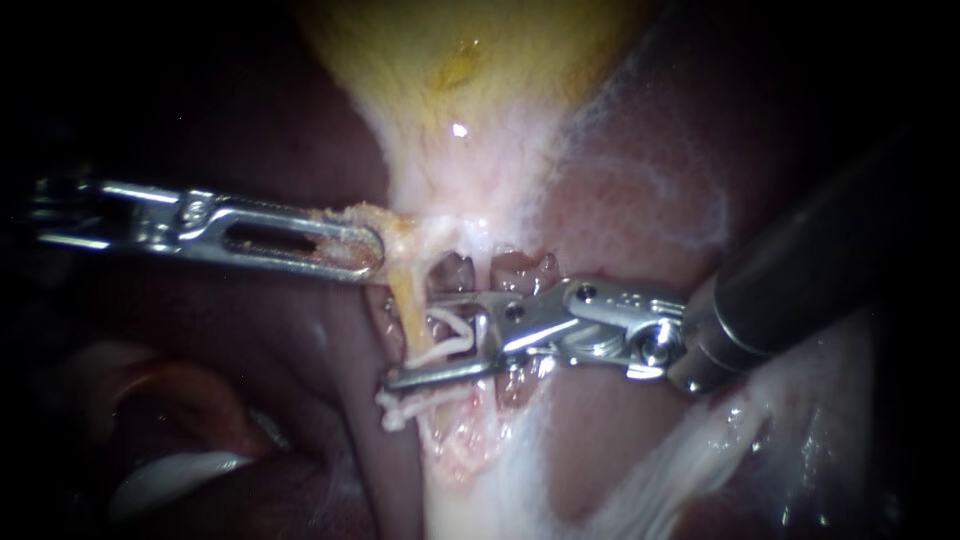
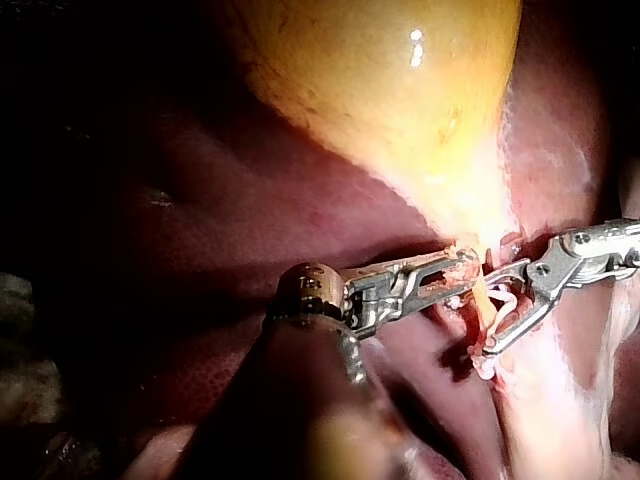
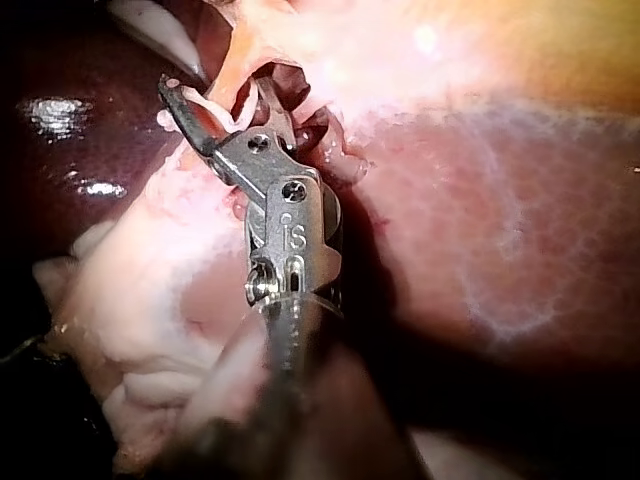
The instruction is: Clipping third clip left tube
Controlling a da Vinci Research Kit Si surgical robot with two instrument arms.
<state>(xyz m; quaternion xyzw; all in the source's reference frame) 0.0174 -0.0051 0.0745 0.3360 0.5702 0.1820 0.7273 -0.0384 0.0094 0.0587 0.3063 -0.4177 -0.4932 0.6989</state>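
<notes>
Left tube (image 1: 405,300): the yellow-orange strand running down from the gallbladder (image 1: 450,60) neck, mid-frame in the endoscope view. Two white clips show near it. The upper clip (image 1: 447,335) sits just beside the tube, inside the gap of my right jaws. The lower clip (image 1: 400,412) is below the lower jaw. Can't tell whether the upper clip is seated on the tube or riding in the jaws. Right instrument (image 1: 412,340): jaws open with a wide gap, tube crossing between them near the tips. The left wrist view shows the same V straddling the strand, and I see no squeeze on it. Left instrument (image 1: 365,248): jaws closed on the tube's upper end, pulling it leftward so the strand looks stretched. Liver (image 1: 620,200) lies behind all of it. My read: this is the positioning step, clip not fired. The next move needs both jaw tips past the far side of the tube, square across it and clear of the lower clip, then close. Left should hold tension steady.
</notes>
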